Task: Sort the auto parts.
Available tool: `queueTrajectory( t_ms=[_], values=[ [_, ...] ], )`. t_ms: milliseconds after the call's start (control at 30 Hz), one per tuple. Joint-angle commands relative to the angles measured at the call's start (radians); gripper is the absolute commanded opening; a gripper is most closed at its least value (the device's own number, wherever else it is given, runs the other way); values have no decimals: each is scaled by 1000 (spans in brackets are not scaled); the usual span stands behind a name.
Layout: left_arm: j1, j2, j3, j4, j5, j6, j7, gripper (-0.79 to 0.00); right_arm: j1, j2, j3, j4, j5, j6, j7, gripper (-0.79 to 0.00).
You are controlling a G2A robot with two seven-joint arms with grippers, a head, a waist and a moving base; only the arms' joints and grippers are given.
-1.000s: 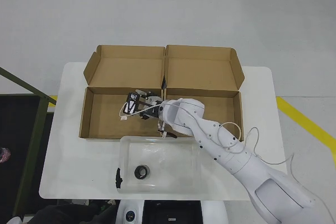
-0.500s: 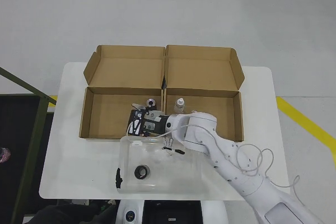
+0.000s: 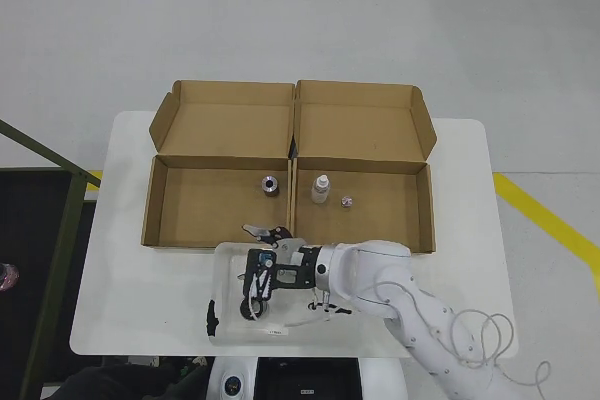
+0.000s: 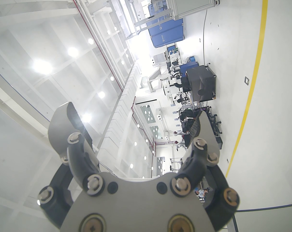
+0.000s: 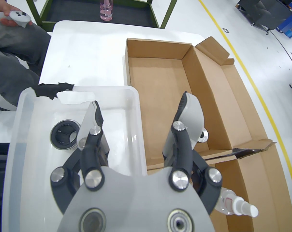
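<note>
My right gripper (image 5: pixel 141 101) hangs with its fingers spread astride the far wall of the clear bin (image 5: pixel 136 95), so that rim blocks a straight drop. The black ring (image 5: pixel 63 134) crowds the bin-side finger. The left box (image 5: pixel 158 78) offers mostly bare floor, with one metal part (image 5: pixel 203 137) near its divider wall.

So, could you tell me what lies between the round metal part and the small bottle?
In the top view, the two adjoining cardboard box walls separate the metal part and bottle.
</note>
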Motion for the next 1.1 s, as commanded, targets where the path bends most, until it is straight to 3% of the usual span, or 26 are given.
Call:
queueTrajectory(
  t_ms=[0, 500, 1067],
  values=[
    [0, 0, 0, 0, 0, 0, 0, 0, -20, 5, 1, -10, -12, -14, -2, -222],
    [0, 0, 0, 0, 0, 0, 0, 0, -121, 36, -31, -25, -112, -74, -41, -203],
    [0, 0, 0, 0, 0, 0, 0, 0, -96, 34, -107, 74, -138, -57, -58, -222]
  ],
)
